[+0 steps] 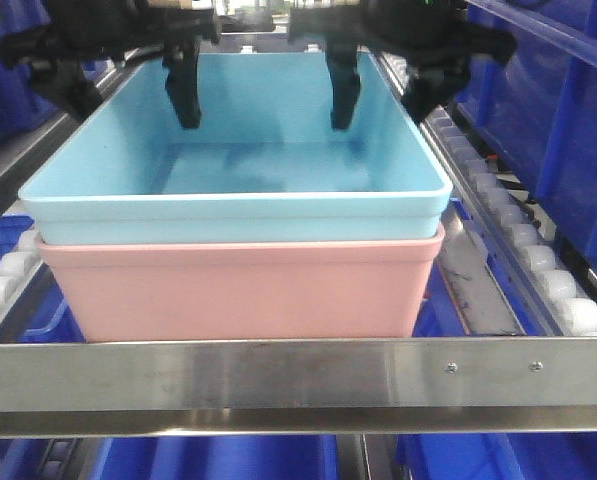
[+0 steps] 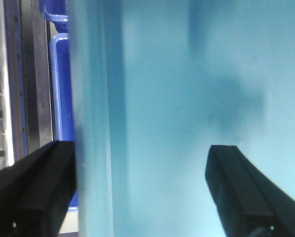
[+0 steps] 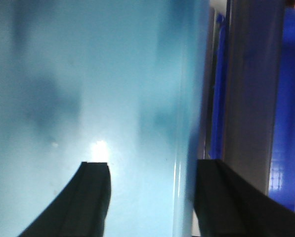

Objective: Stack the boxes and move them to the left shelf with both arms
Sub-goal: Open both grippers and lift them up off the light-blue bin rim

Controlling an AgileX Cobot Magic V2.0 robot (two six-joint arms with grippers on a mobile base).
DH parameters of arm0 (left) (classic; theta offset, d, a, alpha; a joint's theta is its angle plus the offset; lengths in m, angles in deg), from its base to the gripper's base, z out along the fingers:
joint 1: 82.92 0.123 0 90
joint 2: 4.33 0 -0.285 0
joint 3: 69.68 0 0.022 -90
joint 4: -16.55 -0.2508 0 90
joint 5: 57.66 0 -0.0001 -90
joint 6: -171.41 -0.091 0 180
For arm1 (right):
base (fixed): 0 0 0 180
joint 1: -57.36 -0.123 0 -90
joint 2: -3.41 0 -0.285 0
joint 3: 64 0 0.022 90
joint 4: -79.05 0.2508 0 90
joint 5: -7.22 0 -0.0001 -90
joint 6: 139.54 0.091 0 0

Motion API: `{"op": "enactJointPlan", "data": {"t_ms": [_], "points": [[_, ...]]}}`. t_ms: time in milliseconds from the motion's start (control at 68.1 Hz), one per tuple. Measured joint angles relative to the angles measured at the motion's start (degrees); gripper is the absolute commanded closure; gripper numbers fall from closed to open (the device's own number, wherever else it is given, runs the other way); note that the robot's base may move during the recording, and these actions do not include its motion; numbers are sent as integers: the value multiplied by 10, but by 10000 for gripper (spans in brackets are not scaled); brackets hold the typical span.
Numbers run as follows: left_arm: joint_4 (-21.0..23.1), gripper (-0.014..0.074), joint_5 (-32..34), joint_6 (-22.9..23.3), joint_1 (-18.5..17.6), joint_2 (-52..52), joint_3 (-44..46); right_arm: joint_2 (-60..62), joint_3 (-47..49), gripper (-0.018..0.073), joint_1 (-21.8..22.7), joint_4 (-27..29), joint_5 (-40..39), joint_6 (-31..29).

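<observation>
Your light blue tub [image 1: 248, 150] sits nested in the salmon pink tub [image 1: 238, 290] at frame centre on the roller shelf [image 1: 298, 372], each side wall straddled by the spread-open left end effector [image 1: 128, 85] and right end effector [image 1: 383, 85], so release looks done; next, lift both clear.

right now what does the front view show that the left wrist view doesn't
Only the front view shows the pink box nested under the blue box, the steel front bar, the white rollers and the right gripper. Only the left wrist view shows, close up, the left gripper astride the blue box's wall, one finger outside and one inside. Both show the blue box and the left gripper.
</observation>
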State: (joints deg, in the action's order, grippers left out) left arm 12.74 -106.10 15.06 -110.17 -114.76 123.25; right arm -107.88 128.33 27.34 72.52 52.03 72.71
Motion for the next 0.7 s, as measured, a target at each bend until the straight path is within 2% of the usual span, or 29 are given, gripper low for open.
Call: {"op": "enactJointPlan", "data": {"t_ms": [103,176,235,250,294,411,499,705], "points": [[-5,158,-45,0,0,0,42,11,19,99,0,1,9,-1],[-11,169,-79,0,0,0,75,23,37,190,0,1,16,-6],[-21,211,-94,0,0,1,97,31,45,382,0,1,17,-10],[-23,230,-96,0,0,2,100,34,46,403,0,1,17,-11],[-32,318,-98,0,0,4,107,35,47,521,0,1,17,-14],[-52,618,-101,0,0,5,111,30,47,460,0,0,22,-15],[-55,590,-102,0,0,5,111,26,47,460,0,0,22,-15],[-64,598,-100,0,0,5,111,21,47,477,0,-1,7,-15]]}}
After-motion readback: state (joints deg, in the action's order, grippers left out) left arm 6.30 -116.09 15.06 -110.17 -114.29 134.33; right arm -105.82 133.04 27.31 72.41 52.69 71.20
